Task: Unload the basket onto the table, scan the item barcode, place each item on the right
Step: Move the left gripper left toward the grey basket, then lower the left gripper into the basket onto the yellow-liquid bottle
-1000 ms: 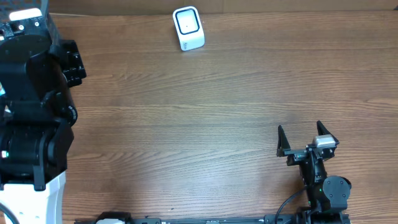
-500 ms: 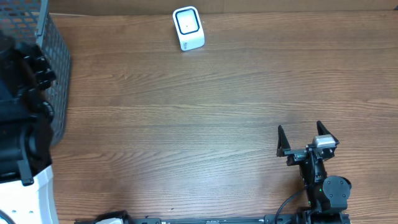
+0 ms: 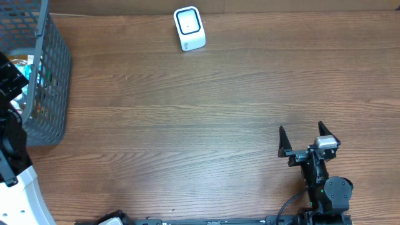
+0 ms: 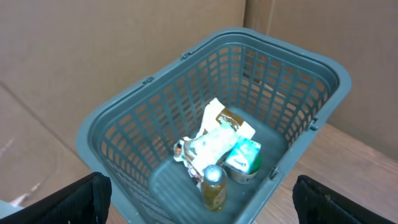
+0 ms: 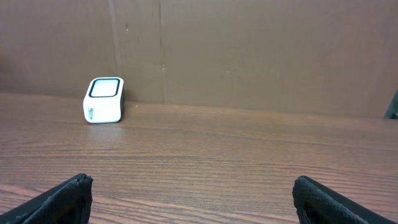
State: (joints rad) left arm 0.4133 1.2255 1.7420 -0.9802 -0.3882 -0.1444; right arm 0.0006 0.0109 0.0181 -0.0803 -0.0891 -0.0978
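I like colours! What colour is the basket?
The basket is greyish blue, clearest from left wrist.

Basket — perhaps half — cropped left

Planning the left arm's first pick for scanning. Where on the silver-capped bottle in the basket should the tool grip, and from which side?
Probably from straight above, gripping the bottle around its neck just under the cap. The cap points up, the basket walls block any sideways approach, and the green-white container crowds its lower body on one side.
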